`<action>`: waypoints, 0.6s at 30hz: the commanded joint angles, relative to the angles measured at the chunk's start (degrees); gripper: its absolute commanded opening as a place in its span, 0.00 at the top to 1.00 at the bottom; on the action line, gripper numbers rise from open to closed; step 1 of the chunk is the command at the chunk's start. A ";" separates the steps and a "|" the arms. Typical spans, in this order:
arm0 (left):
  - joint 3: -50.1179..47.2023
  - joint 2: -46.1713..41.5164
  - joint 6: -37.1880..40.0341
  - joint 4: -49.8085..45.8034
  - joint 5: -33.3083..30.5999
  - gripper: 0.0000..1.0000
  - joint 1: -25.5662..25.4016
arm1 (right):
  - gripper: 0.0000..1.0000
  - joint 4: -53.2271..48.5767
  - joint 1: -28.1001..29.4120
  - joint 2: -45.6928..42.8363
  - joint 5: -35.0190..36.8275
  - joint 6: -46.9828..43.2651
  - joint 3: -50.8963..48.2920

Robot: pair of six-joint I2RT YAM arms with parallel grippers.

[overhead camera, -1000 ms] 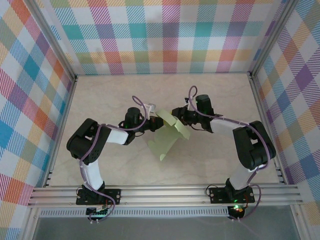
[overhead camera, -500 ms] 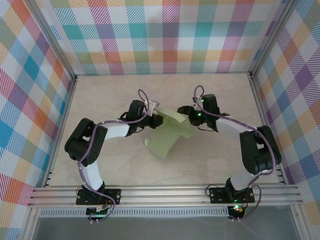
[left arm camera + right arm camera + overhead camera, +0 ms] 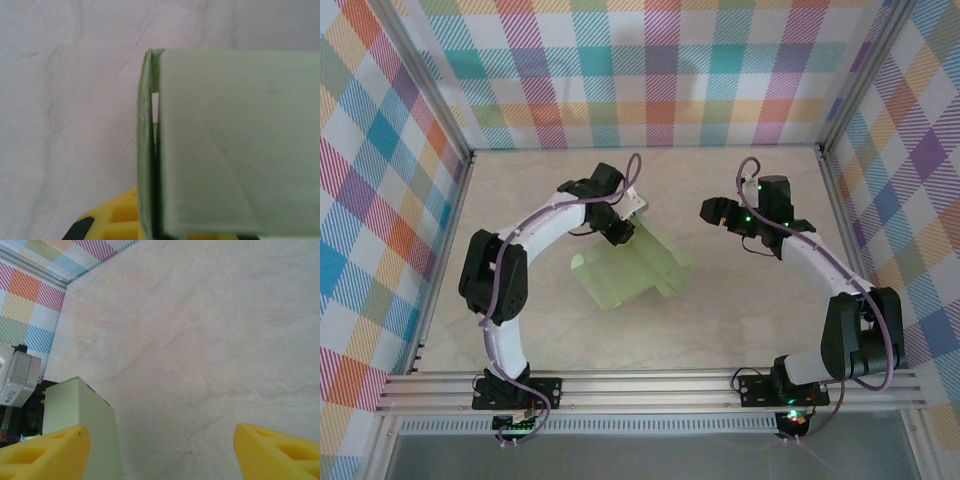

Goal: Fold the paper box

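Your left gripper (image 3: 620, 228) is clamped shut on the far-left edge of the paper box (image 3: 632, 265). The box is partly folded and sits mid-table (image 3: 750, 300), between the arms. Your right gripper (image 3: 710, 211) is right of the box, well apart from it, with its jaws spread wide and nothing between them. Can't tell if the box's near edge touches the table.

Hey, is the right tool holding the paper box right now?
No, in the top view the right tool stands apart from the paper box, with a strip of table between them.
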 commanded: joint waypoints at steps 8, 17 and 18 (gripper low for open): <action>14.82 9.91 11.05 -27.17 -14.63 1.00 -0.12 | 0.24 4.88 0.18 5.45 -6.01 3.23 -2.43; 30.48 24.51 10.91 -38.12 -21.73 1.00 -0.85 | 0.24 11.62 1.30 10.06 -7.92 7.33 -5.60; 31.76 25.65 10.78 -38.64 -22.40 1.00 -1.23 | 0.24 12.55 1.40 10.76 -8.18 7.82 -5.93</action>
